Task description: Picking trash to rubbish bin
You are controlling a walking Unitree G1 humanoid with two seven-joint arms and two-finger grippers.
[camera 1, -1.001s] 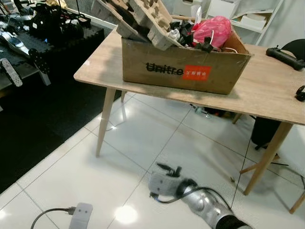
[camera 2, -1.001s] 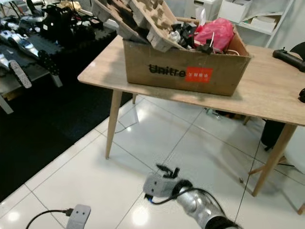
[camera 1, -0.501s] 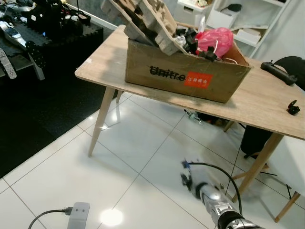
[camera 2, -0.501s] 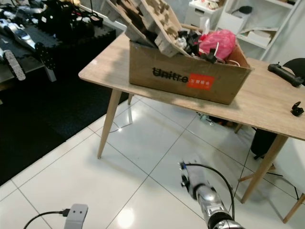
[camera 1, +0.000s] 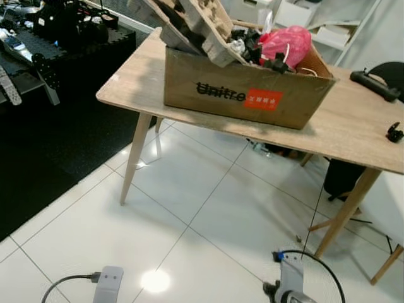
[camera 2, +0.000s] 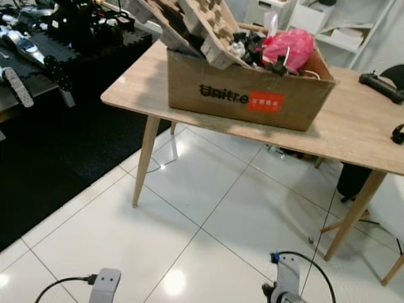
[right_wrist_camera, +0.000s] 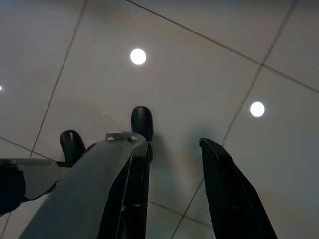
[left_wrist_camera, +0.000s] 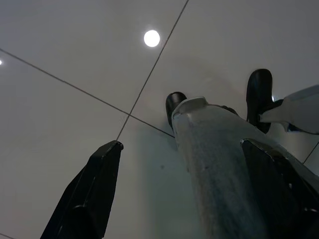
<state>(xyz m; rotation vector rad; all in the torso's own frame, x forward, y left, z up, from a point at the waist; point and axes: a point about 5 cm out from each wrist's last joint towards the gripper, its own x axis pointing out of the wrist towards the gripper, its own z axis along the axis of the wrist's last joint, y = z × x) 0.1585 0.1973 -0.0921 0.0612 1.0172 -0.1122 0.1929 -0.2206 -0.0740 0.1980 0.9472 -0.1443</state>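
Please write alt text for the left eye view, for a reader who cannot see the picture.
A light wooden table holds an open brown cardboard box overfilled with moulded pulp trays and a pink plastic bag. Below lies a glossy white tiled floor, with the grey camera mount of the robot's left wrist at the bottom edge.

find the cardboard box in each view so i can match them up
Left eye view: cardboard box on the wooden table, upper middle.
Right eye view: same box on the table, upper middle.
Left wrist view: not in it.
Right wrist view: not in it.
Shared landmark: pink bag in the box.
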